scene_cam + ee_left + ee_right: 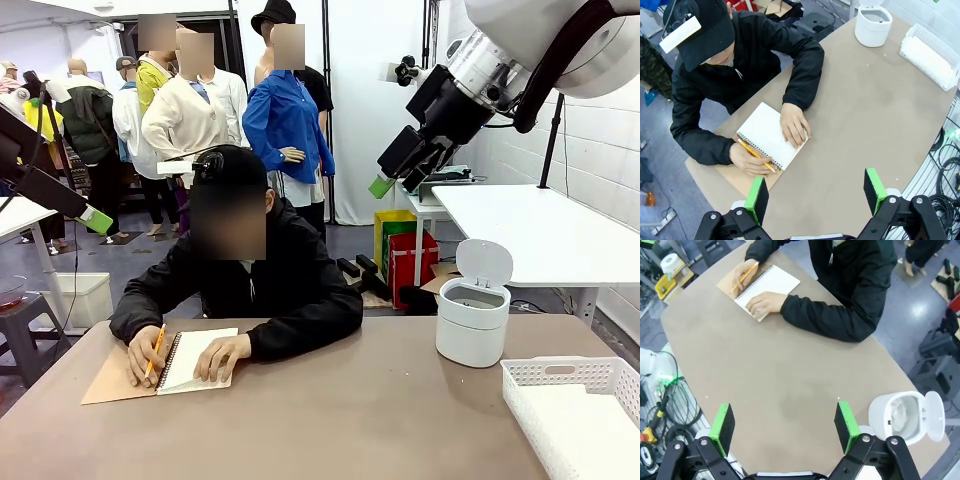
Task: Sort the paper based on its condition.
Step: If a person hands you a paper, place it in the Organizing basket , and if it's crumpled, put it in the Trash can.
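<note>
Job so far: No loose paper lies on the brown table (pixel 330 420). A white wrinkly lump (pixel 897 412) sits down in the bin (pixel 470 330), so we think one piece is already sorted.
Still to do: The person (pixel 270 280) is writing on a page (pixel 197 358). We guess this page must come out and get sorted too.
Left claw (pixel 816 192): Its two green-tipped fingers stand wide apart with nothing between them. It hangs high over the left end of the table.
Notebook (pixel 771 136): It lies open at the left end, in front of the person. The page is white, flat and smooth. Little wire rings run down one edge. The tan cover (pixel 110 380) looks like thin card and lies flat beside the page.
Pencil (pixel 747 149): It is a thin orange stick. One hand (pixel 751 161) holds it and the other hand (pixel 794 125) presses on the page.
Right claw (pixel 784 425): Its fingers are wide apart too, and it holds nothing. It hangs high above the table.
Bin: It is round, white and shiny, like hard plastic. Its lid stands up, open.
Basket (pixel 560 368): It is a white box at the right end, with many small holes in its walls. Something white and smooth (pixel 930 55) lies inside. We cannot tell if it is a sheet of paper.
</note>
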`<state>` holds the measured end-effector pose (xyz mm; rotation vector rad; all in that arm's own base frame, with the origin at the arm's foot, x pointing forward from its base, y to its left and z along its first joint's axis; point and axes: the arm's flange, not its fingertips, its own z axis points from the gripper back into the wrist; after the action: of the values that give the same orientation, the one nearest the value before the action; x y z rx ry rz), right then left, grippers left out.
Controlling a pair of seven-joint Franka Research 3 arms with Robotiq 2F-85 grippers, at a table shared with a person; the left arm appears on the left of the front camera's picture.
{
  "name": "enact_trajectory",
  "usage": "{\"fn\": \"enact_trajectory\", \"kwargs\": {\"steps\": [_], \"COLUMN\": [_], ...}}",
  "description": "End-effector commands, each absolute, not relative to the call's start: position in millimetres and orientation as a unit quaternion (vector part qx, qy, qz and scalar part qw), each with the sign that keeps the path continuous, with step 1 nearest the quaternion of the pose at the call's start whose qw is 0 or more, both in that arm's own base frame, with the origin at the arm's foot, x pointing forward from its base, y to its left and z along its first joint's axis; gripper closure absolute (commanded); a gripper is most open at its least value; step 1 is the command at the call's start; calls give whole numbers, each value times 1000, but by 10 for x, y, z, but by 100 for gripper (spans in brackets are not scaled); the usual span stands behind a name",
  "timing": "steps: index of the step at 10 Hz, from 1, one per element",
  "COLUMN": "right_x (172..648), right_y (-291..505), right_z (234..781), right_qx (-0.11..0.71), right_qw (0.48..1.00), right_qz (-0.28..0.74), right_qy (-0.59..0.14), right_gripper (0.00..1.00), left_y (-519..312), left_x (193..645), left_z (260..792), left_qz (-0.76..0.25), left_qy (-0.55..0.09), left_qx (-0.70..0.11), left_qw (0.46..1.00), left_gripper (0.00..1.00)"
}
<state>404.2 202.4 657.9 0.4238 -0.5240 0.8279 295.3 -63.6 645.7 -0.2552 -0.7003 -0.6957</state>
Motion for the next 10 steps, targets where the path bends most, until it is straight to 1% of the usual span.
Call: {"fn": "enact_trajectory", "kwargs": {"steps": [1, 6, 7, 10], "right_x": [4047, 4047, 4042, 3971], "right_y": [2042, 2042, 2025, 2070], "right_z": [6587, 6587, 6579, 6591], "right_qx": [196, 196, 202, 229], "right_qw": [864, 864, 861, 863], "right_qz": [389, 389, 395, 370], "right_qy": [-253, -253, -250, -257], "right_gripper": [0, 0, 0, 0], "left_y": [-628, -628, -628, -628], "left_x": [2958, 2958, 2958, 2958], "left_z": [6464, 6464, 6464, 6464], "left_qz": [-330, -330, -330, -330], "left_qy": [-336, -336, -336, -336], "left_qx": [-124, -124, -124, -124], "left_qw": [873, 873, 873, 873], "left_gripper": [0, 0, 0, 0]}}
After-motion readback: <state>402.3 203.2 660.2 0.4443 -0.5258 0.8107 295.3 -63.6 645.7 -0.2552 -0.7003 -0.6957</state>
